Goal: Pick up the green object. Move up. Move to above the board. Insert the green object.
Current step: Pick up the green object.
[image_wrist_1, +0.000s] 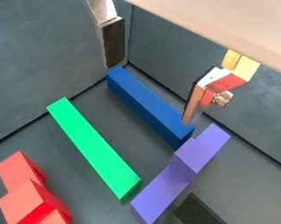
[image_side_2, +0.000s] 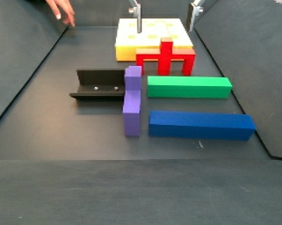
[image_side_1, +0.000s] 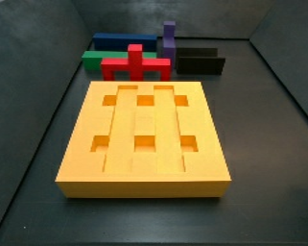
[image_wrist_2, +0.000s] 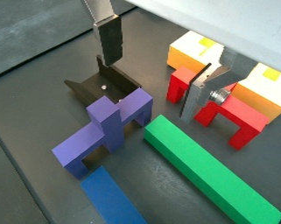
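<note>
The green object (image_side_2: pixel 188 86) is a long matte bar lying flat on the dark floor between the red cross-shaped piece (image_side_2: pixel 167 57) and the blue bar (image_side_2: pixel 202 125). It also shows in both wrist views (image_wrist_1: pixel 94 144) (image_wrist_2: pixel 207 171) and, mostly hidden behind the red piece, in a side view (image_side_1: pixel 89 61). The orange-yellow board (image_side_1: pixel 150 135) with grooves and square recesses lies beside the pieces. My gripper (image_side_2: pixel 167 12) hangs high over the pieces, open and holding nothing. In both wrist views the gripper (image_wrist_1: pixel 151 92) (image_wrist_2: pixel 150 90) shows its fingers (image_wrist_1: pixel 112 39) wide apart.
A purple piece (image_side_2: pixel 133 101) lies across the end of the dark fixture (image_side_2: pixel 96 85) and the ends of the green and blue bars. The red piece sits against the board's edge. Dark walls enclose the floor. A person's hand (image_side_2: pixel 63 10) shows at the far wall.
</note>
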### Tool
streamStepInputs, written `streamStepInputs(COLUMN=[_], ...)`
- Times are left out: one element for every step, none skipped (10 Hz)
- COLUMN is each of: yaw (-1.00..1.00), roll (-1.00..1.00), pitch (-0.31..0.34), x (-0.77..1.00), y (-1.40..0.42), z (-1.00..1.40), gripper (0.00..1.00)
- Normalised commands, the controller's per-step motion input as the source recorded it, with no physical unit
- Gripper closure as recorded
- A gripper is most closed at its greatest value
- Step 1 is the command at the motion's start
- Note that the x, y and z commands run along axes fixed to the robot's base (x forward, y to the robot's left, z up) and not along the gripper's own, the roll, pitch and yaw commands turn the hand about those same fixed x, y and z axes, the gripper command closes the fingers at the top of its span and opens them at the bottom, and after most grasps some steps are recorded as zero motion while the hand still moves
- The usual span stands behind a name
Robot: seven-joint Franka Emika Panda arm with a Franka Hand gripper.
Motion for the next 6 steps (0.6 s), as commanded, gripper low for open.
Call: streamStepInputs(yaw=[0.0,0.0,0.0,-0.46,-0.79,-0.87], roll=[0.0,0.0,-0.01,-0.2,-0.14,-0.03], pitch=[0.0,0.0,-0.014,-0.161,-0.153,-0.089], x=[0.02,0.03,0.0,-0.36,-0.37,-0.29], y=[0.0,0.0,0.0,0.0,0.0,0.0], z=[-0.01,0.0,-0.05,-0.36,-0.39,-0.19], gripper=[0.0,0.0,0.0,0.0,0.0,0.0])
